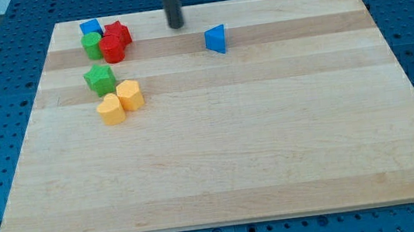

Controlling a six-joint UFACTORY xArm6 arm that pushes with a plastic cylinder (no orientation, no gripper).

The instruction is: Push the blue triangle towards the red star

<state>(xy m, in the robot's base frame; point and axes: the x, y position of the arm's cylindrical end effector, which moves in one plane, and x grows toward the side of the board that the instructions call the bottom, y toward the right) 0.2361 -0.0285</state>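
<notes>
Your blue triangle (215,39) looks light, rigid, likely to spin; press its right face. My tip (175,25), a bare rod without jaws, stands apart, just up-left of it; red star (117,33) lies far left

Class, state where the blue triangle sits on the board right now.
The blue triangle stands alone near the view's top, right of centre-left, just right of and below my tip, far from the red star.
</notes>
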